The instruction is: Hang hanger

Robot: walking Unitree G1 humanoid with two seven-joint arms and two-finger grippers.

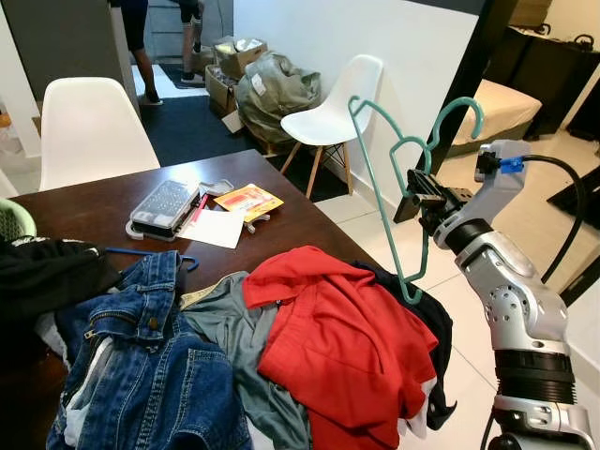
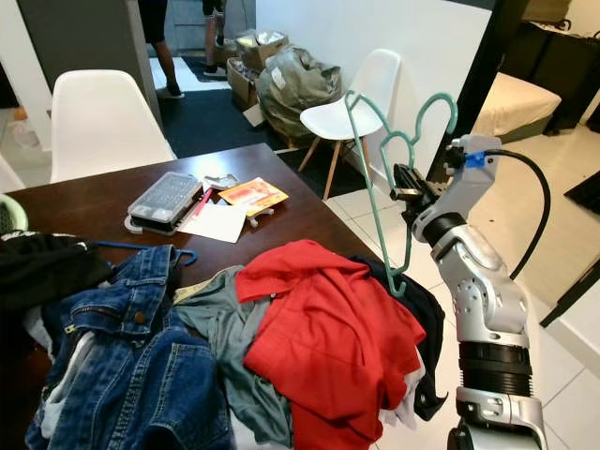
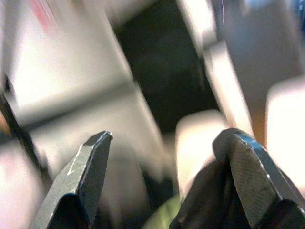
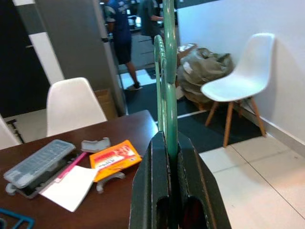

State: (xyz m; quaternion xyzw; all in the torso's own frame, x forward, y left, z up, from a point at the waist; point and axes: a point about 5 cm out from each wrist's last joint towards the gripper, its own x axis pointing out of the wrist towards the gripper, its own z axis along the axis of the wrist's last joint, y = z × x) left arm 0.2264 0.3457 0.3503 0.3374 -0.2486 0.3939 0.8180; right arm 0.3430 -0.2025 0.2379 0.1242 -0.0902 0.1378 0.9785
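Pair of denim jeans, blue (image 1: 141, 366), lies nearest the camera on the dark wooden table (image 1: 84, 208), well to the left of the right gripper (image 1: 424, 199) and lower. Table is the biggest thing here; its far right corner sits left of and below that gripper. Clothes pile covers the near end: red garment (image 1: 342, 337) just below-left of the gripper, grey-green shirt (image 1: 239, 347) between red and denim, black garment (image 1: 42, 272) at far left.

Two white moulded plastic chairs: one (image 1: 330, 103) behind the gripper against the white wall, the other (image 1: 89, 131) well to its left at the table's far edge. Olive stuffed bag (image 1: 274, 89) on the floor beyond, cardboard boxes (image 1: 230, 66) beside it. Person's legs (image 1: 141, 47) further back.

Right gripper is raised off the table's right edge, fingers clamped tight on the teal wire hanger (image 1: 398, 178). Hanger stands roughly upright, hook up above the gripper, lower corner hanging just over the red garment's edge; contact there unclear.

Small stuff on the table, left of the gripper: grey plastic compartment box (image 1: 164, 206), white paper sheet (image 1: 214, 228), orange packet (image 1: 247, 201). Blue hanger (image 1: 141, 253) partly under the denim.

Left gripper (image 3: 167, 157): fingers spread wide apart, nothing between them, background blurred.
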